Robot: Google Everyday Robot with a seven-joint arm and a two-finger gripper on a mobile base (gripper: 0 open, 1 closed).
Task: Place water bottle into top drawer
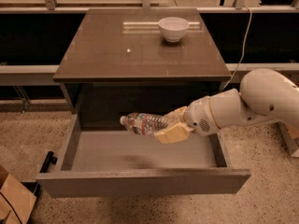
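The top drawer [140, 183] stands pulled out under the brown-topped cabinet [117, 55], its flat grey floor bare between low side walls and a plain front panel, leaving open room beneath the load. The gripper [169, 125] hangs over the drawer's rear right part, its tan fingers [172, 134] closed around the base end of the water bottle [144, 123], which lies level in the air above the floor, cap pointing left. The bottle is clear, crinkled plastic; its base is hidden between the fingers. The white rounded arm [261, 99] is cut off at the right edge. A white bowl [173, 28] sits on the glossy cabinet top.
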